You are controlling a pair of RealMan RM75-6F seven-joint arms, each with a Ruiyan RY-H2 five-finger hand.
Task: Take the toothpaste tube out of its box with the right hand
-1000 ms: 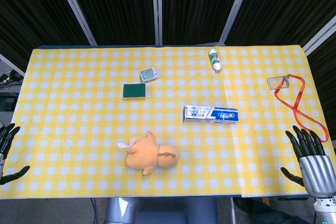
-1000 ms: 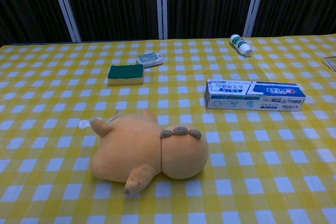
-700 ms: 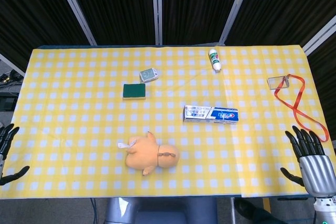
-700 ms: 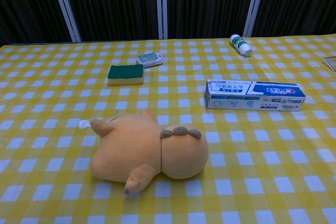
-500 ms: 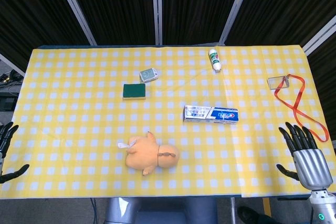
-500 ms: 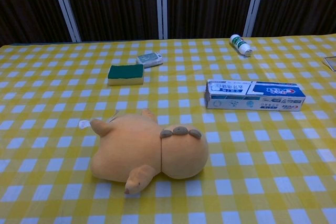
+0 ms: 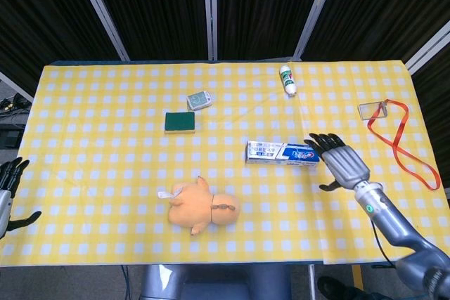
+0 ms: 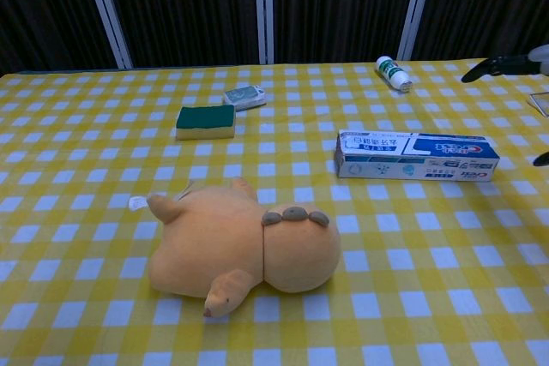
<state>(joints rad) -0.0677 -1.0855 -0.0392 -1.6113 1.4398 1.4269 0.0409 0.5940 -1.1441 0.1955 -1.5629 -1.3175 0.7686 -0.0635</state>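
The toothpaste box (image 7: 282, 152) lies flat just right of centre in the head view, long side running left to right, still closed as far as can be seen. The right hand (image 7: 340, 161) hangs at its right end with fingers spread and holding nothing, fingertips just above or beside the box end; whether they touch it cannot be told. The left hand (image 7: 8, 194) sits at the lower left edge, open and idle.

The step in hand looks like reaching for the box end. To do it well, the hand should probably settle on that right end flap, since the tube must slide out lengthways.

Nothing blocks the reach. A plush toy (image 7: 202, 206) lies lower centre, a green sponge (image 7: 180, 121) and small packet (image 7: 199, 100) upper left of the box, a white bottle (image 7: 287, 80) near the top, and a badge with orange lanyard (image 7: 397, 140) at right.
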